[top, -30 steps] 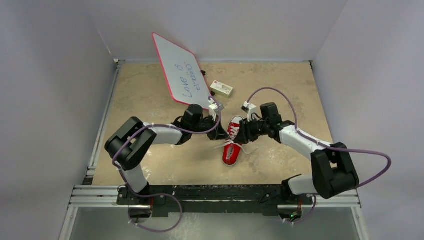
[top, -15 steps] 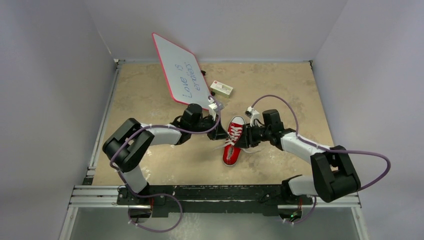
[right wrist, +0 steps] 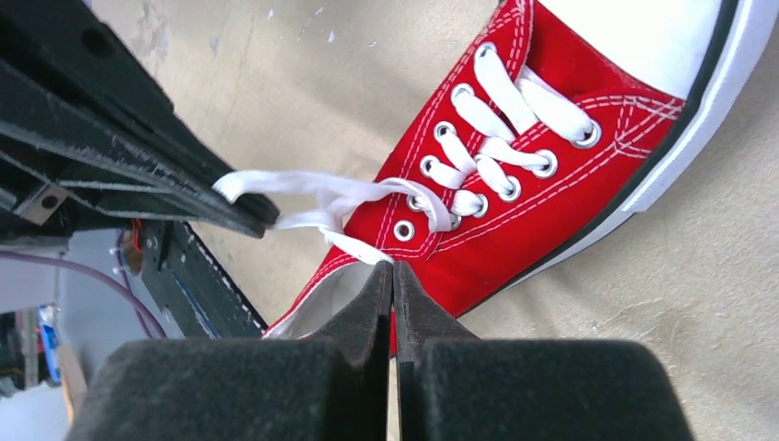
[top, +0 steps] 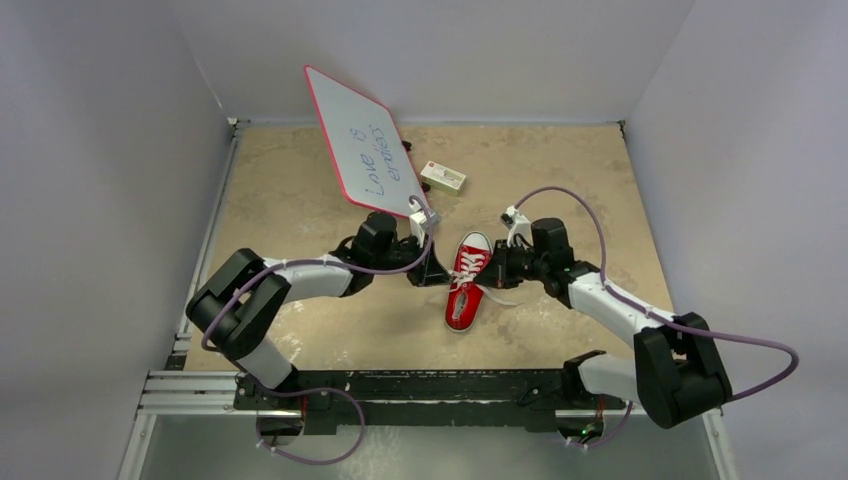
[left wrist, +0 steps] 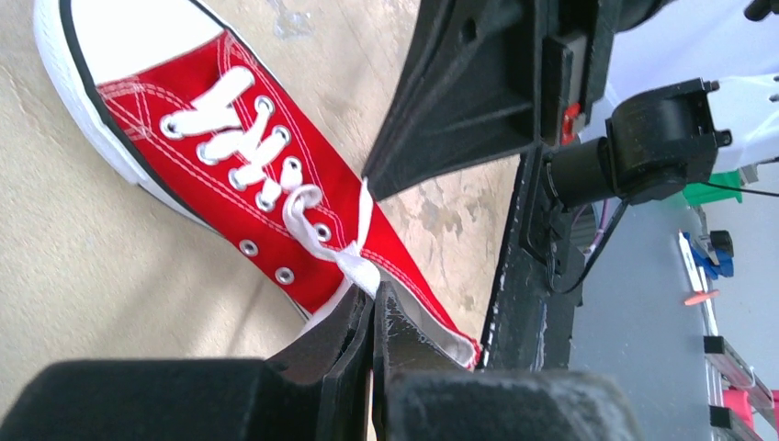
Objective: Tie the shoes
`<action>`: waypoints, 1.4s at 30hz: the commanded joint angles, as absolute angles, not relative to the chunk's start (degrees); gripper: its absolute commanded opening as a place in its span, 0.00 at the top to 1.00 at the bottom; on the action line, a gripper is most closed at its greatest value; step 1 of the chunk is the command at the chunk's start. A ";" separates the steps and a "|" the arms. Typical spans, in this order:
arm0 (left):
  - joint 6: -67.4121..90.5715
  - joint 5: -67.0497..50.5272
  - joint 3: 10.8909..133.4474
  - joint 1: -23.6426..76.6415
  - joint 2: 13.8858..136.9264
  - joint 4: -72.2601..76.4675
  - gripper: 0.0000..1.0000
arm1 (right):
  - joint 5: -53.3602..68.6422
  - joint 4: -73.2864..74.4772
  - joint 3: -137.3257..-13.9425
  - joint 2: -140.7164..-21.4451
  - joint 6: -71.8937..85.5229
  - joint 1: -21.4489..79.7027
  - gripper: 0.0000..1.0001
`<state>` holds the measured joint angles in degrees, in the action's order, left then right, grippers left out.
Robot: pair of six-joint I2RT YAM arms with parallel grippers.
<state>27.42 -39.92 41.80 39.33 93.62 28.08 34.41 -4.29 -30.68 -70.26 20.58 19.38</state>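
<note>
The small red shoe (top: 467, 283) (left wrist: 197, 184) (right wrist: 551, 211) lies mid-table, white toe cap pointing away from the arm bases. Its white laces (left wrist: 354, 268) (right wrist: 312, 188) are pulled out sideways from the top eyelets. On the shoe's left, my left gripper (top: 432, 272) (left wrist: 373, 287) is shut on a lace strand. In the right wrist view that strand runs taut from the eyelets to the left gripper's black fingers (right wrist: 248, 213). On the shoe's right, my right gripper (top: 497, 270) (right wrist: 393, 266) is shut on another lace strand at its tips, just above the shoe's opening.
A red-rimmed whiteboard (top: 360, 150) with handwriting leans at the back left. A small white box (top: 442, 178) lies behind the shoe. Grey walls enclose the tan table (top: 300, 190) on three sides, and a black rail (top: 430, 385) runs along the near edge.
The right gripper has closed on a lace strand. The left arm has shifted slightly down and left, still holding its lace.
</note>
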 commanded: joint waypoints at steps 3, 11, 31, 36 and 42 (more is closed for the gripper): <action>25.37 -41.03 38.78 39.33 89.21 24.54 1.00 | 31.13 -9.18 -28.70 -71.24 28.73 19.25 1.00; 23.45 -39.96 39.16 39.46 89.19 19.55 1.00 | 30.93 -3.17 -31.80 -76.49 28.70 19.26 1.00; 14.90 -28.22 49.53 39.46 83.42 -6.62 0.64 | 34.94 -3.08 -32.85 -74.97 26.33 19.42 1.00; 16.46 -28.33 54.44 39.44 84.40 -4.30 0.61 | 35.99 -2.38 -32.56 -75.09 25.92 19.37 1.00; 17.84 -32.04 61.25 39.54 95.36 -0.92 0.65 | 35.43 -1.82 -31.61 -73.48 25.88 19.37 1.00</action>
